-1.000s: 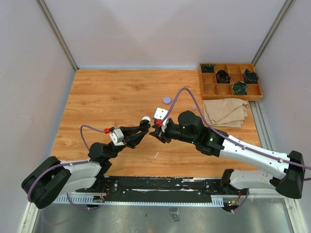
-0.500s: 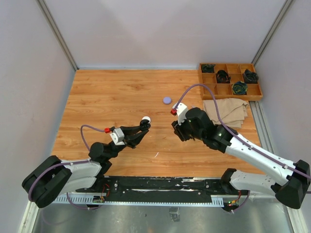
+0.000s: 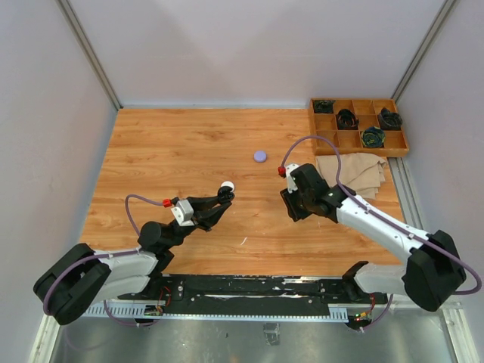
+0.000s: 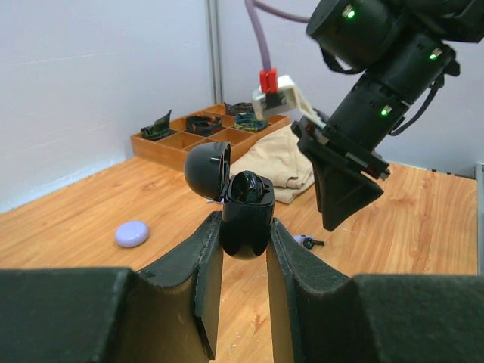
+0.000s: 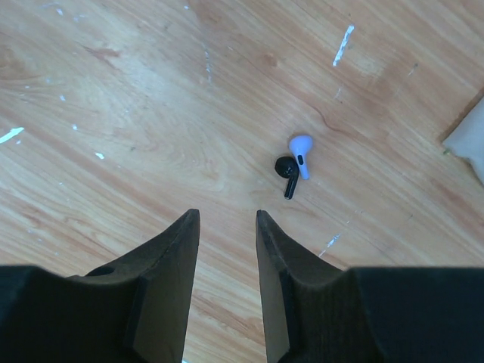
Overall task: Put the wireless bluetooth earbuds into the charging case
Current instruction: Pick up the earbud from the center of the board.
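Note:
My left gripper point(image 4: 243, 227) is shut on a black charging case point(image 4: 246, 215) and holds it upright above the table with its lid open; a dark earbud seems to sit inside. In the top view the left gripper point(image 3: 224, 194) is at mid-table. My right gripper point(image 5: 225, 215) is open and empty, pointing down at the wood. A black earbud point(image 5: 286, 170) and a lilac-white earbud point(image 5: 301, 150) lie touching on the table just ahead of it. They also show in the left wrist view point(image 4: 306, 242). In the top view the right gripper point(image 3: 291, 206) hides them.
A lilac round case point(image 3: 260, 156) lies on the table behind the grippers, also in the left wrist view point(image 4: 132, 233). A folded beige cloth point(image 3: 350, 174) and a wooden compartment tray point(image 3: 359, 140) with dark items are at the back right.
My right gripper has drawn back to the right, away from the held case, and now points down over the two earbuds. My left gripper has stayed still with the case.

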`<state>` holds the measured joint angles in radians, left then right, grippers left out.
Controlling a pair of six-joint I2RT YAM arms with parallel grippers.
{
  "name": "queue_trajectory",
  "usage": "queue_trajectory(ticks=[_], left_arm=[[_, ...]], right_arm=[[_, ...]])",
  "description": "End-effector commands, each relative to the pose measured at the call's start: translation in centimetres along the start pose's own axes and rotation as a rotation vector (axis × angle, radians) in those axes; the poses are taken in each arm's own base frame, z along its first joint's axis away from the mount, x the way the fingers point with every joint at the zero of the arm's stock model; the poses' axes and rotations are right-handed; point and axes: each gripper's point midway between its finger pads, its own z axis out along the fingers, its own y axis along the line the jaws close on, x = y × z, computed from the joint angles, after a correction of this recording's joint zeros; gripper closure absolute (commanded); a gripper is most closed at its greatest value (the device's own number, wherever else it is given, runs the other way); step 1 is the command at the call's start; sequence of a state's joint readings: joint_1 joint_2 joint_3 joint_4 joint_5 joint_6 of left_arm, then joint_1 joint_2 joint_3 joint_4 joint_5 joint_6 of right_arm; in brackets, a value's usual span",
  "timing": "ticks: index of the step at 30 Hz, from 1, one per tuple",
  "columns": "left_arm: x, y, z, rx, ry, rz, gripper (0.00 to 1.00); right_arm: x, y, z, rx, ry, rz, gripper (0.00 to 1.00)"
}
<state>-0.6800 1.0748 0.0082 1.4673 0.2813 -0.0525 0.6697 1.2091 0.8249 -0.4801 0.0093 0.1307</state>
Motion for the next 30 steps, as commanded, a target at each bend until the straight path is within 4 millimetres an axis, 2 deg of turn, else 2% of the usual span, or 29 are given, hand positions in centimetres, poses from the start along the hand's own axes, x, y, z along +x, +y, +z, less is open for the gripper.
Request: queue_trajectory(ticks=[1,11,30], left_arm=[[0.5,0.0,-1.2,-0.011,0.008,0.007,1.00],[0.7,-0.2,-1.1,-0.002,0.016,0.000,1.00],[0.7,-0.2,-1.1,0.000,0.017,-0.001,1.00]], right_arm=[[1.3,-0.8,1.2,-0.009,0.081,0.064,0.63],[2.8,-2.4,3.3,0.012,0.181,0.116,0.65],[2.7,-4.0,5.5,0.062,0.232,0.103,0.66]])
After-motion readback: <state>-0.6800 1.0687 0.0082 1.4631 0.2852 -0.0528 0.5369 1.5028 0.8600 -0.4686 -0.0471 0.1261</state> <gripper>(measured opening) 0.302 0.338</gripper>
